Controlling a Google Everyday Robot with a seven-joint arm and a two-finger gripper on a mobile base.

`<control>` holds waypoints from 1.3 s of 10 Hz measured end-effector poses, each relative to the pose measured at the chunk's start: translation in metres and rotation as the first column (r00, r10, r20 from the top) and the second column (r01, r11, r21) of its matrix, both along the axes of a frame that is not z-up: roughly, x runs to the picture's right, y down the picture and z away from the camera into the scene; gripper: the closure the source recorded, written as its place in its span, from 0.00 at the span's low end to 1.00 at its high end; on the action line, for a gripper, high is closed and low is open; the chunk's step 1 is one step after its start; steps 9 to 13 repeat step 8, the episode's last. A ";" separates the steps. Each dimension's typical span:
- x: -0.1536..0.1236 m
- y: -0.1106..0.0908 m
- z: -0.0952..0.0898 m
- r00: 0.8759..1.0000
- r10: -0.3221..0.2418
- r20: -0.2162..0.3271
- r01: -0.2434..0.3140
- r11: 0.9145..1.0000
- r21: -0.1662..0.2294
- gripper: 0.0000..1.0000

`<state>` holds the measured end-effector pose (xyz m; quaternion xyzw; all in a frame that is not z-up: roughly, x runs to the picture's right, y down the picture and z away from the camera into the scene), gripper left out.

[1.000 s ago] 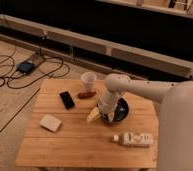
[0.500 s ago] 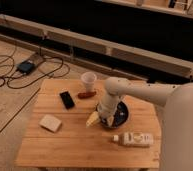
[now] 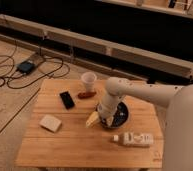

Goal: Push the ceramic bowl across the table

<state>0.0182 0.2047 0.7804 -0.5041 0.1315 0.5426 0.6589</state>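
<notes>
1. Surface (image 3: pixel 80 145): square, light-wood plank top, seen from above at an angle. All places below are given relative to the bowl.
2. Bowl (image 3: pixel 121 116): dark, round, shallow, with a paler rim. It sits on the surface right of centre, nearer the far edge than the near one. Only its right and near parts show; the arm covers the rest.
3. Arm (image 3: pixel 140 92): white, comes in from the right over the far side of the bowl and bends down at an elbow above the bowl's left half.
4. Pincer (image 3: pixel 106 119): down at the bowl's left rim, apparently touching it. Its fingers are spread.
5. Pale yellow wedge shape (image 3: pixel 92 119): one of the pincer's own fingers, held just left of the bowl. Contact with the bowl cannot be told.
6. White cup (image 3: pixel 89 81): upright, behind and to the left of the bowl, apart from it.
7. Small reddish-brown item (image 3: pixel 86 94): lies just in front of the cup, left and behind the bowl.
8. Black phone (image 3: pixel 67 99): flat on the surface, well left of the bowl.
9. Pale flat sponge-like block (image 3: pixel 50 122): further left of the bowl and slightly nearer the front edge.
10. White bottle (image 3: pixel 134 138): lies on its side just in front of the bowl, near the surface's right front part.
11. Floor: black cables (image 3: pixel 20 75) and a small dark box (image 3: pixel 26 66) lie far left and behind the bowl, off the surface.
</notes>
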 end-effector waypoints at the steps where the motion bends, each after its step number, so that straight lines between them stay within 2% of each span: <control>1: 0.000 -0.002 0.000 1.000 0.002 0.003 -0.002 1.000 0.009 0.20; 13: 0.000 -0.003 0.000 1.000 0.003 0.004 -0.003 1.000 0.012 0.20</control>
